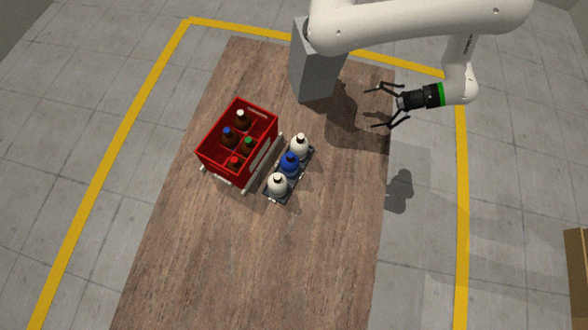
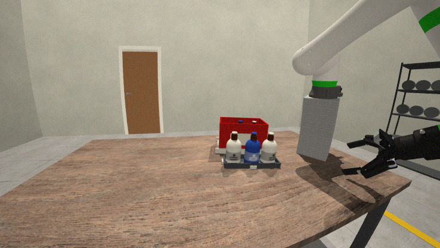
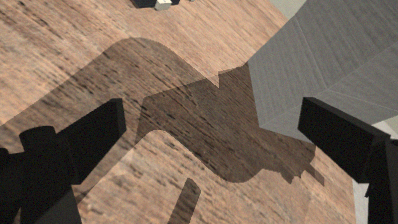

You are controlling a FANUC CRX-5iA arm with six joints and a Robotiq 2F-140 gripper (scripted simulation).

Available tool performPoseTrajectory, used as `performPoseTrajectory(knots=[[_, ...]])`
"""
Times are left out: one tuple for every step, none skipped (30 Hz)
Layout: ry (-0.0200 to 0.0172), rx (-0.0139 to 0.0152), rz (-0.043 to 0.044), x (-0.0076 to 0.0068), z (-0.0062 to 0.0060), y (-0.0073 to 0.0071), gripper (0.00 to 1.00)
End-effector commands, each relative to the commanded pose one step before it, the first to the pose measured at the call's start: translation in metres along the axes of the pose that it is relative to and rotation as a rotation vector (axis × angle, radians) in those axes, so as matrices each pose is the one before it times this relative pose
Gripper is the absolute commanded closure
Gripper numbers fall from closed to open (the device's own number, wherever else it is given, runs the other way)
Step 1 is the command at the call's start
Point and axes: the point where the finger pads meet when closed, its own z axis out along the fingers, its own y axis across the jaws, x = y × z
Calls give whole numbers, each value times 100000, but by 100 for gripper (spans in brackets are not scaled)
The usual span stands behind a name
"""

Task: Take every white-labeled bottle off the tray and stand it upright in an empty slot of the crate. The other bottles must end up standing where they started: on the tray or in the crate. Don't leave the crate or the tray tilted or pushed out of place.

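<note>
We see bare wood between our wide-open, empty gripper [image 1: 383, 106], near the table's right edge, and the tray [image 1: 303, 170]. The grey robot pedestal [image 1: 312, 70] blocks the far edge. The red crate [image 1: 222, 130] stands just beside the tray's left side, so only the tray's right side is reachable. Both white-labeled bottles [image 1: 299, 146] [image 1: 277, 184] flank a blue bottle [image 1: 289, 164], seemingly almost touching. Two of the crate's slots look empty.

Red crate [image 1: 213, 147], two white bottles [image 1: 299, 146], one blue bottle [image 1: 289, 164].
</note>
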Motion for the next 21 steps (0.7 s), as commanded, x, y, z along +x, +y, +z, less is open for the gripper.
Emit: performPoseTrajectory(knots=[[-8416,-3335,-8389,1795,-1871,-1670,0],[-3105,-780,-2954,777,-696,-545,0],[0,0,0,0,0,0,0],[0,0,0,0,0,0,0],[-3413,-636,-3190,915,-772,-566,0],[-3699,-431,-3410,1068,-850,-571,0],[-3021,-153,-2761,931,-713,-426,0],[-1601,-8,-1459,515,-388,-207,0],[-2044,64,-1860,682,-501,-250,0],[-2204,165,-2008,767,-551,-249,0],[-2064,246,-1887,749,-529,-210,0],[-1967,320,-1807,742,-516,-179,0],[-1934,398,-1788,759,-520,-154,0],[-1885,471,-1758,769,-521,-127,0],[-1827,539,-1723,775,-520,-99,0],[-1773,604,-1695,782,-521,-72,0],[-1719,666,-1668,788,-522,-44,0],[-1663,725,-1641,792,-523,-17,0],[-1607,781,-1617,796,-524,11,0],[0,0,0,0,0,0,0],[0,0,0,0,0,0,0]])
